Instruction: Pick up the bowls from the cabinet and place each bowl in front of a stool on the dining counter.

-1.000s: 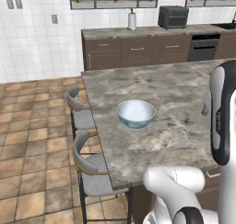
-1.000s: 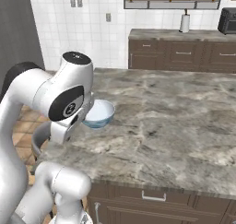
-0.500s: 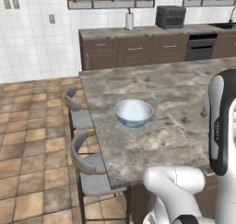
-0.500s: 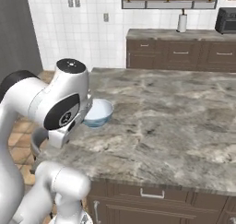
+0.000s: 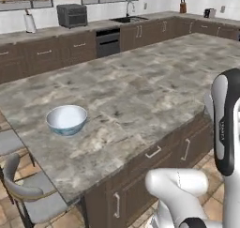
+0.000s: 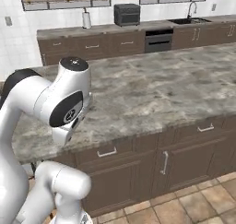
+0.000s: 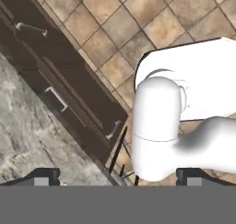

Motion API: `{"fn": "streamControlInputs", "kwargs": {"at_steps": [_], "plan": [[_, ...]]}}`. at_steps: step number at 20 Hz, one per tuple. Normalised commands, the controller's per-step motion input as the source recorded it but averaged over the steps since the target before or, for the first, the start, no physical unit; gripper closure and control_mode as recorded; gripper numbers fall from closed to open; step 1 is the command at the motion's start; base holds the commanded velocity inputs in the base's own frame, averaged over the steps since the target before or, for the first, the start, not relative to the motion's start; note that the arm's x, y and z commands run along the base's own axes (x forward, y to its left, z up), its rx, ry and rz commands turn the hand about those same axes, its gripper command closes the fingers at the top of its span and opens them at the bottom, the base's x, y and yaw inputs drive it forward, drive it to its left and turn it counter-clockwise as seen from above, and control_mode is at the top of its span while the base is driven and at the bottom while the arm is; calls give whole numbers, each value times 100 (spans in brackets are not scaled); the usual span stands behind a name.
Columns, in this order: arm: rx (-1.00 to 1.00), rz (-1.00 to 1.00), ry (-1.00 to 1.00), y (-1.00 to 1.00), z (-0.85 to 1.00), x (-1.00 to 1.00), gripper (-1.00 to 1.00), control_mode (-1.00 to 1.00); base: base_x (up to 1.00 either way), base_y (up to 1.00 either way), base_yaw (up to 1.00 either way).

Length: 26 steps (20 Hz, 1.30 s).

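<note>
Currently: one bowl on the tabletop, fingers spread wide and empty.
White, blue-green patterned bowl (image 5: 66,119) sits upright near the corner of the dining counter tabletop (image 5: 140,95), just in from the edge above a grey stool (image 5: 33,199). Fingers (image 7: 117,176) point down over dark cabinet fronts (image 7: 64,87) and tiled floor (image 7: 138,25), well apart from the bowl; nothing between them.

White patterned bowl (image 5: 66,119) alone on the marbled dining counter (image 5: 140,95), near its left edge.
</note>
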Motion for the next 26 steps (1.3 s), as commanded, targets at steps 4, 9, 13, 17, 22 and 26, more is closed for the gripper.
{"fn": "streamControlInputs", "kwargs": {"at_steps": [4, 9, 13, 17, 22, 26], "plan": [[0, 0, 0, 0, 0, 0, -100, 100, 0, 0, -93], [0, 0, 0, 0, 0, 0, -100, 100, 0, -3, -87], [0, 0, 0, 0, 0, 0, -100, 100, 1, -12, -83], [0, 0, 0, 0, 0, 0, -100, 100, 24, -51, -70], [0, 0, 0, 0, 0, 0, -100, 100, 87, -25, -44], [0, 0, 0, 0, 0, 0, -100, 100, 100, 3, -16]]}}
